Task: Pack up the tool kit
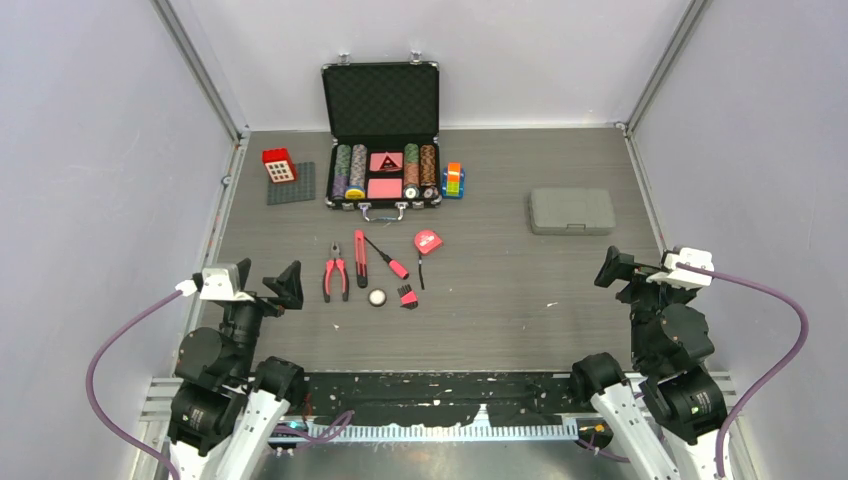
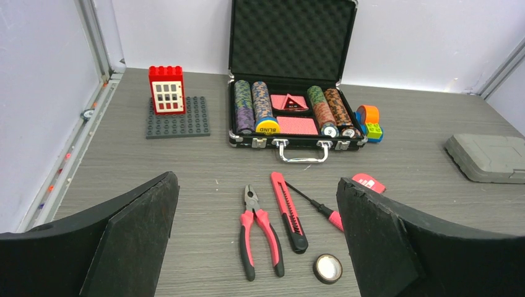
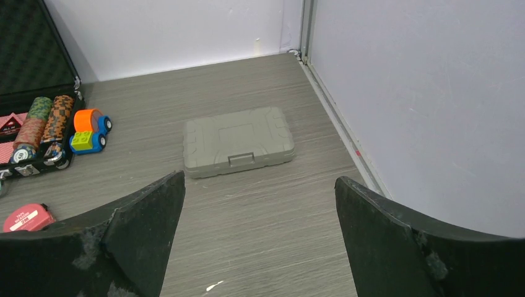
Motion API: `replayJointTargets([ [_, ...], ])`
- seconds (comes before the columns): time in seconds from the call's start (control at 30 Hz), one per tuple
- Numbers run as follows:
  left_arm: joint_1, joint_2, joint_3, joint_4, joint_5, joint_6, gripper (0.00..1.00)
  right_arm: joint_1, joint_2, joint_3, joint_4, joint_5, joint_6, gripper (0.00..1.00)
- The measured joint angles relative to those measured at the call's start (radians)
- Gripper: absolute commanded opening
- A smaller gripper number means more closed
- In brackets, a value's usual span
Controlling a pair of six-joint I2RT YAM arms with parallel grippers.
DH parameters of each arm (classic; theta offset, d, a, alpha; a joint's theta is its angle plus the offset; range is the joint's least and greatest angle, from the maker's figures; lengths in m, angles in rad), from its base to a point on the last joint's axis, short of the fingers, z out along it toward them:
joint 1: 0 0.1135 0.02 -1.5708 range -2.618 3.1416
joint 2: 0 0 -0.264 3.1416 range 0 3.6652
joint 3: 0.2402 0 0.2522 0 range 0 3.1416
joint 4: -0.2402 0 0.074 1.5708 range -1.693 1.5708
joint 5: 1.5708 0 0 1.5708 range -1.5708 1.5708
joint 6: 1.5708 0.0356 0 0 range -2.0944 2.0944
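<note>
Two tools hang spread wide and empty: the left tool point(image 2: 257, 184) faces the pliers point(image 2: 252, 209), utility knife point(image 2: 289, 213) and screwdriver point(image 1: 399, 267); the right tool point(image 3: 259, 182) faces the shut grey tool case point(image 3: 238, 141), well apart from them on the bench point(image 1: 500, 290). Likely first step: pin the case's base, lift its latch edge squarely.

Matt grey plastic case point(image 3: 238, 141); matt wood-grain table point(image 3: 278, 235); pliers point(image 2: 251, 204) with smooth plastic-looking grips.
</note>
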Motion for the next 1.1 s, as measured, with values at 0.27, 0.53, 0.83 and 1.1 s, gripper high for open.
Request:
replayJointTargets([
  [0.27,0.000,-0.003,-0.008,0.000,-0.002,0.008,1.00,0.000,0.043,0.000,0.054,-0.041,0.017,0.95],
  [0.53,0.000,-0.009,-0.031,-0.018,-0.012,0.007,1.00,-0.001,0.486,0.075,0.135,-0.093,0.058,0.95],
  [0.83,0.000,-0.007,-0.031,-0.055,-0.007,0.003,1.00,-0.192,1.109,0.349,0.179,-0.203,0.187,0.95],
  [1.1,0.001,-0.021,-0.036,-0.064,0.001,0.003,1.00,-0.399,1.634,0.767,0.169,-0.386,0.277,0.95],
])
